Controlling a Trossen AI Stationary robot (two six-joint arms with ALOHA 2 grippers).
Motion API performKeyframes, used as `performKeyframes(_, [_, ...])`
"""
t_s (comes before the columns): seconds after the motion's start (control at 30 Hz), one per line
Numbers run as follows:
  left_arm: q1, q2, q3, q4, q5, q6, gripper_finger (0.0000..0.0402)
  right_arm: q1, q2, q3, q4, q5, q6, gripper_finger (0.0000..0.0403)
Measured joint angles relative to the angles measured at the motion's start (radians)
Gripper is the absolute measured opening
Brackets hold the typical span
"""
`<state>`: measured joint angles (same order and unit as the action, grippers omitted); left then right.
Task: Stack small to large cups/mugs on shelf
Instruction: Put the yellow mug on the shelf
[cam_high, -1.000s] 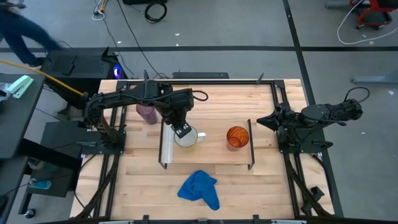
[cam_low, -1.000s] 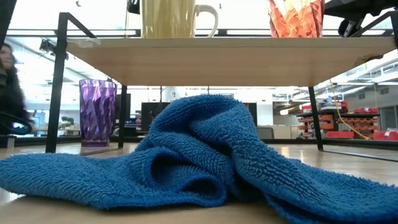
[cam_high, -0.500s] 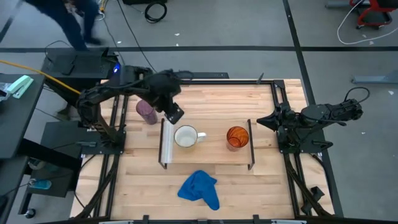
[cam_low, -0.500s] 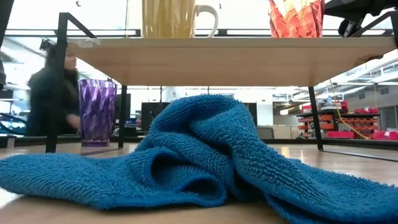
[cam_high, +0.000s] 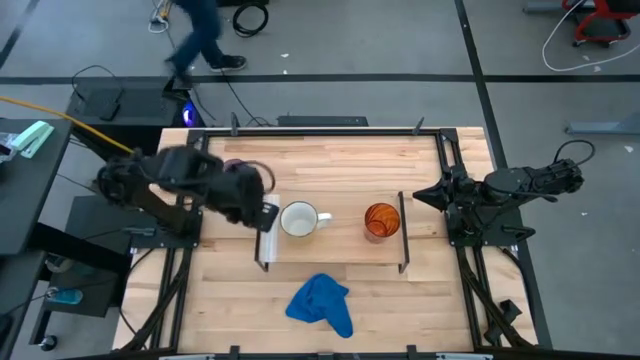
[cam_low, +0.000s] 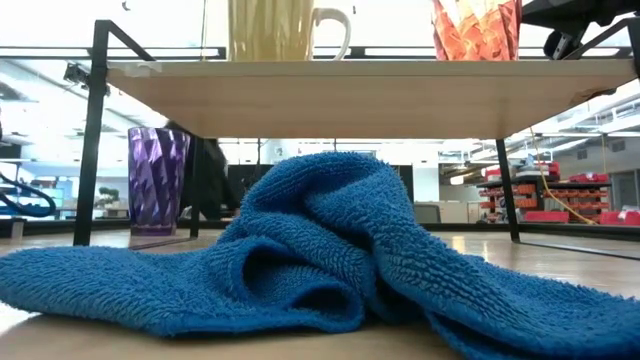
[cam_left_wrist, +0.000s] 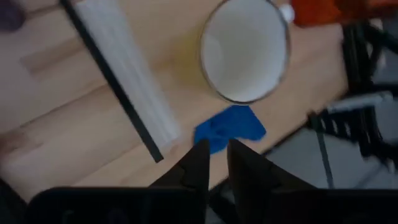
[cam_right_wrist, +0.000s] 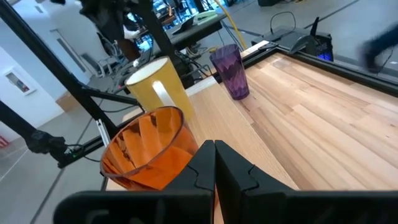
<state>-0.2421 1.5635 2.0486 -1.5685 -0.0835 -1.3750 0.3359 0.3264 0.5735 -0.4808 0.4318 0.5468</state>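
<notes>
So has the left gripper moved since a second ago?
Yes. The left gripper has pulled off the white mug toward the shelf's white-strip end.

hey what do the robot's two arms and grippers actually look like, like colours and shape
Both arms are dark, nearly black, built from jointed segments with thin black cables along them. The left gripper ends in two flat, tapered black fingers. The right gripper has the same angular black fingers. Black metal frames carry each arm at the table's sides.

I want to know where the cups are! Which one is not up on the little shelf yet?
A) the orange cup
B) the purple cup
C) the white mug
B: the purple cup stands on the tabletop beside the shelf, while the white mug and the orange cup sit on top of it.
</notes>
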Motion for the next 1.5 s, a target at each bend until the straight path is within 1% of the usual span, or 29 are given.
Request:
performKeyframes(0.07, [-0.023,0.002,-0.024,0.026,-0.079,-0.087,0.0051,0.000,0.000,0.000,0.000,-0.007,0.000,0.0009])
performKeyframes(0.13, [-0.032,0.006,-0.046,0.038,-0.116,-0.155,0.0041,0.000,0.000,0.000,-0.001,-0.013,0.000,0.0009])
performKeyframes(0.27, [-0.019,0.017,-0.080,0.055,-0.117,-0.263,0.0025,0.000,0.000,0.001,-0.001,-0.028,0.000,0.0009])
performKeyframes(0.37, [-0.002,0.020,-0.101,0.082,-0.106,-0.297,0.0019,0.000,0.000,0.001,-0.001,-0.037,0.000,0.0009])
performKeyframes(0.47, [0.021,0.021,-0.125,0.149,-0.101,-0.305,0.0019,0.000,0.000,0.001,-0.002,-0.040,0.000,0.0009])
performKeyframes(0.53, [0.035,0.021,-0.148,0.193,-0.097,-0.308,0.0023,0.000,0.000,0.001,-0.002,-0.042,0.000,0.0009])
performKeyframes(0.6, [0.047,0.021,-0.173,0.225,-0.061,-0.306,0.0029,0.000,0.000,0.001,-0.002,-0.042,0.000,0.0009])
performKeyframes(0.67, [0.061,0.022,-0.189,0.223,-0.018,-0.275,0.0036,0.000,0.000,0.001,-0.002,-0.042,0.000,0.0009])
performKeyframes(0.73, [0.074,0.022,-0.195,0.211,0.001,-0.248,0.0042,0.000,0.000,0.001,-0.002,-0.042,0.000,0.0009])
performKeyframes(0.97, [0.083,0.021,-0.195,0.208,-0.001,-0.237,0.0067,0.000,0.000,0.001,-0.002,-0.042,0.000,0.0009])
performKeyframes(1.27, [0.089,0.021,-0.195,0.147,-0.001,-0.245,0.0115,0.000,0.000,0.001,-0.004,-0.042,0.000,0.0009])
performKeyframes(1.5, [0.096,0.038,-0.194,0.166,0.001,-0.256,0.0139,0.000,0.000,0.002,-0.006,-0.048,0.000,0.0009])
